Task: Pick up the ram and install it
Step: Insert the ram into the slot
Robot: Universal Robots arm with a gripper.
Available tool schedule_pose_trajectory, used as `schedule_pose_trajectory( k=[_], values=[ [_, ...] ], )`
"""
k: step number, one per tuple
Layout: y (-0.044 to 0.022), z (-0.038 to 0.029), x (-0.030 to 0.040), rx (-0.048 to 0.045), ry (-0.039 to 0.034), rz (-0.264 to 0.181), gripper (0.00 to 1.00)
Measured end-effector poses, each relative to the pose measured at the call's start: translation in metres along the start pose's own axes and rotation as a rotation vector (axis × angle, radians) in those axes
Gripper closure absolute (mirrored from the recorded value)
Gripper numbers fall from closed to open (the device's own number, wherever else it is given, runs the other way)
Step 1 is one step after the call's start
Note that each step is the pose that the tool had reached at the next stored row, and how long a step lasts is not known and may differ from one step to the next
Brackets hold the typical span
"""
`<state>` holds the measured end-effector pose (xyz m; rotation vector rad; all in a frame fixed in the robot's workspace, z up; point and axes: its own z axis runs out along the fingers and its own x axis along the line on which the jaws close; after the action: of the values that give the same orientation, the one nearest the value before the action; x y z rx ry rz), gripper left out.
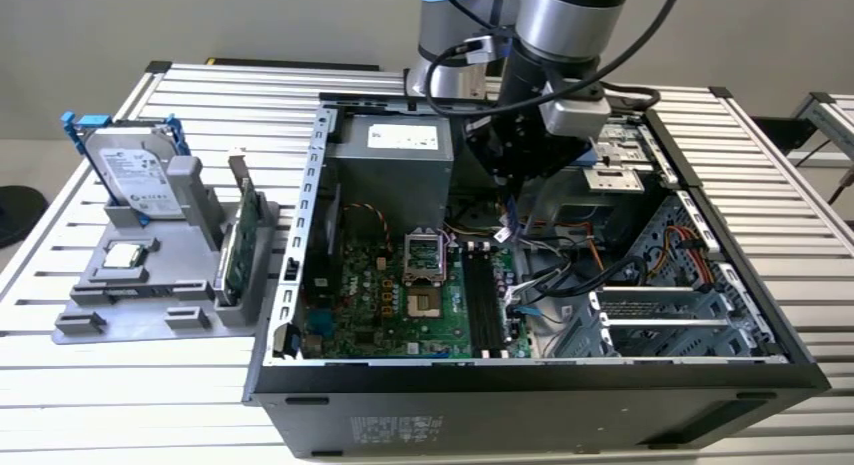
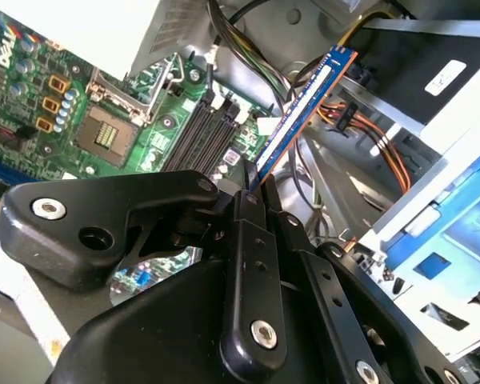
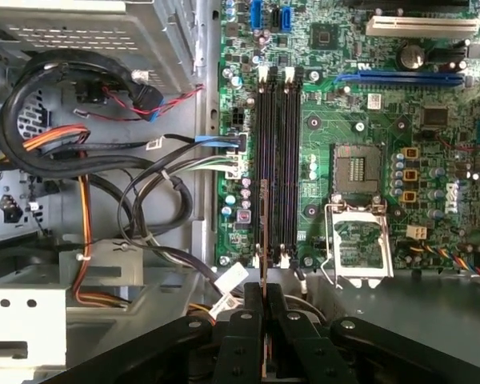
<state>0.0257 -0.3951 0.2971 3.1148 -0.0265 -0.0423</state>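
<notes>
ram (image 2: 298,112) already pinched in the gripper (image 2: 252,188), hanging over the mobo slots (image 3: 276,160)

fingers (image 3: 276,308) clamped flat on both faces of one end, rest of the stick poking out free above the open case (image 1: 747,275), not seated yet. Prob very light, stiff but thin, so edge knocks or twisting = bad; faces look slick. Imo best held by the faces near an end, away from the contact edge.

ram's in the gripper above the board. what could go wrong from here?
1. The ram is pinched at one end by the gripper, so it could pivot or slip under pressure.
2. Seen edge-on over the black slots, slight misalignment could jam it.
3. The cable bundle beside the slots could snag.
</notes>
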Motion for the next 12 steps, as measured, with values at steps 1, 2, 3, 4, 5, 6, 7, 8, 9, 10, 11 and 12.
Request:
schedule_pose_trajectory(
  k=[1, 2, 3, 4, 5, 6, 7, 8, 9, 10, 11, 12],
  values=[
    [0.0000, 0.0002, 0.0000, 0.0002, -0.0003, 0.011, 1.00],
    [0.0000, 0.0003, 0.0000, 0.0005, -0.0006, 0.022, 1.00],
    [0.0000, 0.0005, 0.0000, 0.0007, -0.0008, 0.031, 1.00],
    [0.0000, 0.0006, 0.0000, 0.0009, -0.0011, 0.041, 1.00],
    [0.0000, 0.0008, 0.0000, 0.0011, -0.0013, 0.049, 1.00],
    [0.0000, 0.0009, 0.0000, 0.0014, -0.0015, 0.059, 1.00],
    [0.0000, 0.0010, 0.0000, 0.0013, -0.0018, 0.067, 1.00],
    [0.0000, 0.0012, 0.0001, 0.0015, -0.0020, 0.075, 1.00],
    [-0.0001, 0.0013, 0.0001, 0.0016, -0.0021, 0.079, 1.00],
    [-0.0001, 0.0014, 0.0001, 0.0017, -0.0022, 0.085, 1.00],
    [0.0000, 0.0015, 0.0001, 0.0019, -0.0024, 0.090, 1.00],
    [0.0000, 0.0015, 0.0001, 0.0018, -0.0025, 0.092, 1.00]
  ],
)
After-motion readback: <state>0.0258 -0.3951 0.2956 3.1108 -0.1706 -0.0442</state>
